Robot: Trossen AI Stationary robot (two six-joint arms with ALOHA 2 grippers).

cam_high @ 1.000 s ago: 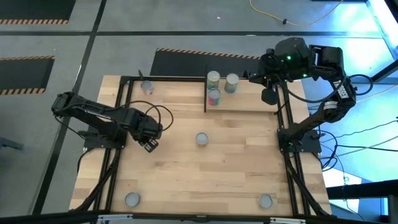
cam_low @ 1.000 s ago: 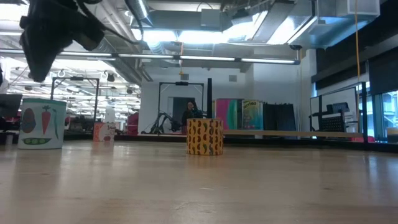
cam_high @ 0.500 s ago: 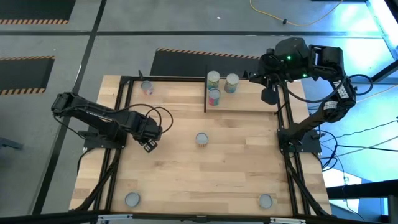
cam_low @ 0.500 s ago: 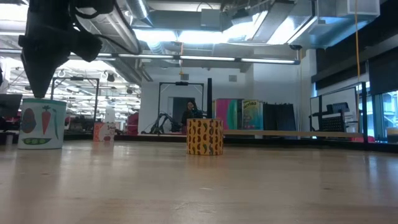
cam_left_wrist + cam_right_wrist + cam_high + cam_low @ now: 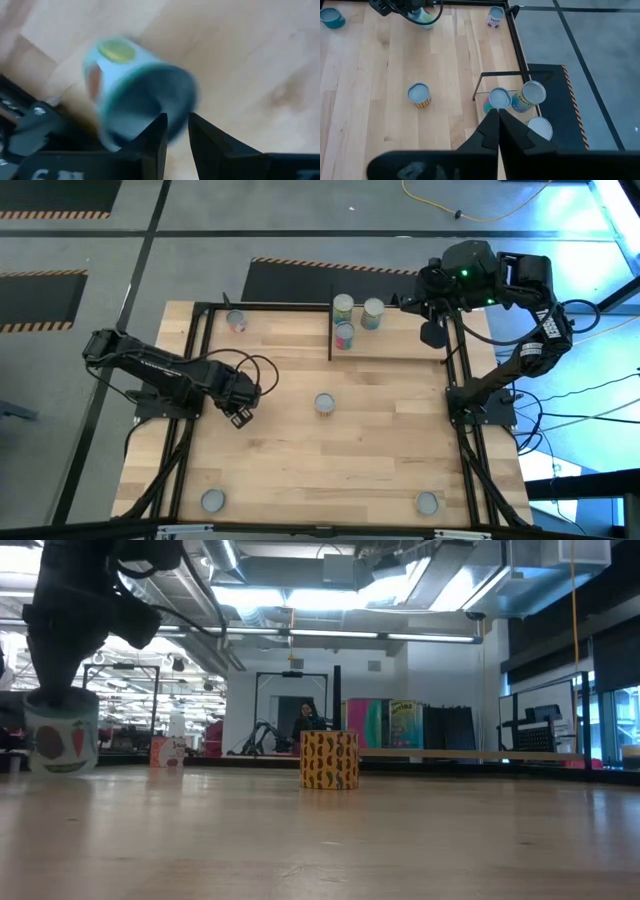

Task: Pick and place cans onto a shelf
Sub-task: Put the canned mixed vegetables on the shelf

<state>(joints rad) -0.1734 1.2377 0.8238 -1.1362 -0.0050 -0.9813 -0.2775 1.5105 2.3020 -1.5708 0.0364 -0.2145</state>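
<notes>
Left pincer (image 5: 238, 414) was narrow, not gripping, its tips down on the top of a white can with vegetable label (image 5: 62, 735) near the left side of the surface (image 5: 300, 460). In the low view the can looked slightly tilted. That is a judgement, since the can was blurred there.

Risks:
- A rim pinch would be a thin hold. The can could swing, slip or drop and roll, likely if the arm moves fast or tips.
- The can is tipped under the fingertips, so it might land crooked on the shelf (image 5: 400, 342) and topple.
- The carry could clip the yellow pepper-print can (image 5: 325, 403) in mid-surface, which sits close to the straight line to the shelf.
- The shelf's black edge panel (image 5: 330, 330) stands on the side facing the left arm. Too low a carry would hit it.
- Three cans (image 5: 344, 335) were already bunched at that end of the shelf, just beside the panel. A placement there could knock them.

Right pincer (image 5: 432, 333) was closed and empty, hanging by the shelf's right end. It could crowd the free space there.

Elsewhere there was a pink can (image 5: 236, 321) at the far left corner and two cans in the near corners (image 5: 212, 500) (image 5: 427, 502), all well apart from the carry. Black frame rails ran along the surface edges.
</notes>
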